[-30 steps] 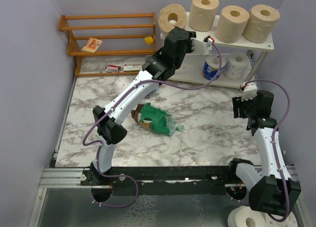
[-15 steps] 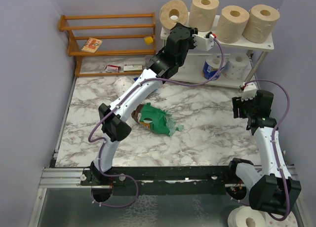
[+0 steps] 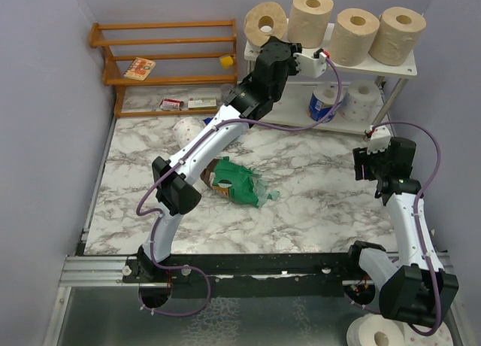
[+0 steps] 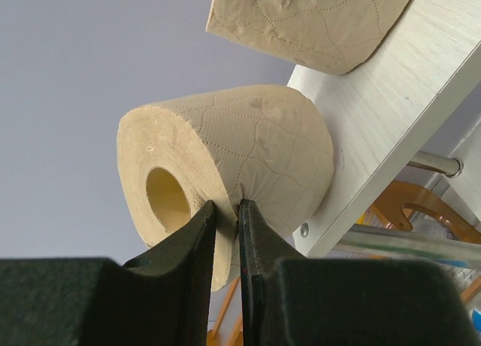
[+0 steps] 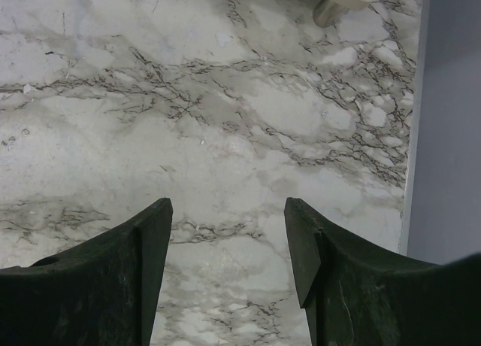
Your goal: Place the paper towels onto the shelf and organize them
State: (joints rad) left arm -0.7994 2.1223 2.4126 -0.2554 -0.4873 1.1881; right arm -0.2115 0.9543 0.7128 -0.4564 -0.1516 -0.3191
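Marble tabletop (image 3: 323, 203), white with grey veining, fills the space I work over. Plain lavender walls close it in: side wall (image 3: 45, 135) at 9 o'clock, back wall (image 3: 165, 0) at 12, far-side wall (image 3: 462, 98) at 3. An orange-brown slatted wooden rack (image 3: 165, 41) stands at 11 o'clock against the back wall. An aluminium rail (image 3: 94, 271) runs along the 6 o'clock edge, with a dimpled metal sheet (image 3: 255, 323) below it. Light is even and shadows are soft. In my right wrist view, the marble meets lavender wall at 3 o'clock.
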